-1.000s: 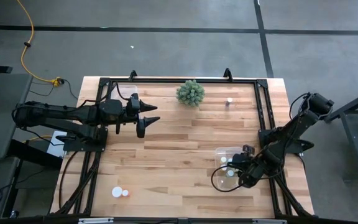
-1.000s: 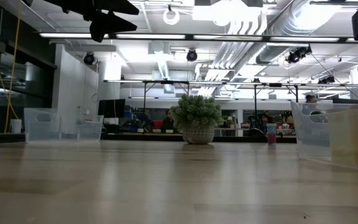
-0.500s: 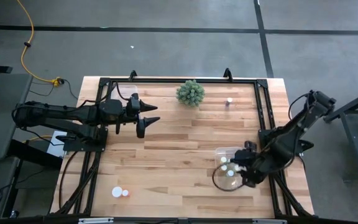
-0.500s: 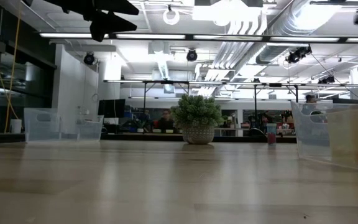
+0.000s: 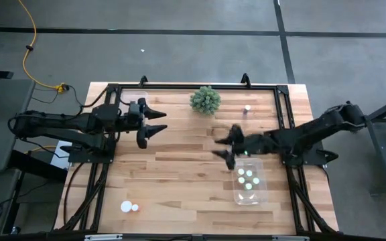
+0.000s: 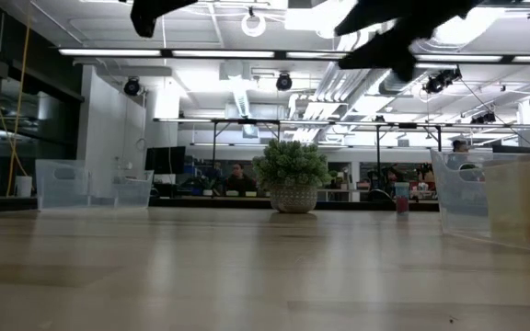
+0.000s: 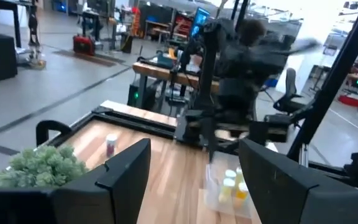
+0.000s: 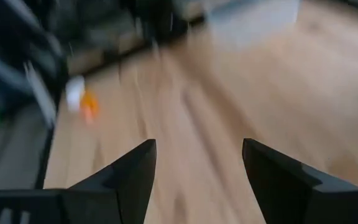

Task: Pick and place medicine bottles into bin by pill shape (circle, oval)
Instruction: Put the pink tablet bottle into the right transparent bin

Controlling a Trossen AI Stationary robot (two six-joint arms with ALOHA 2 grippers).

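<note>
Several medicine bottles with white caps stand in a clear bin [image 5: 249, 185] at the table's near right, also in the left wrist view [image 7: 231, 186]. One bottle [image 5: 247, 109] stands alone at the far right, and two [image 5: 130, 207] sit near the front left edge. My right gripper [image 5: 218, 148] hovers open above the table's middle, just left of and beyond the bin, with nothing between its fingers [image 8: 197, 146]. My left gripper [image 5: 161, 122] is open and empty, held high over the far left, pointing level toward the right [image 7: 194, 146].
A spiky green plant ball [image 5: 205, 100] in a pot stands at the far middle edge. A black frame [image 5: 179, 86] runs around the table. Bare wood lies between the two grippers and along the front.
My right gripper has swung up out of the bin at the near right, toward the table's middle and far side, and tipped from pointing steeply down to nearly level. The bin and its bottles stay in place. My left gripper has risen slightly.
</note>
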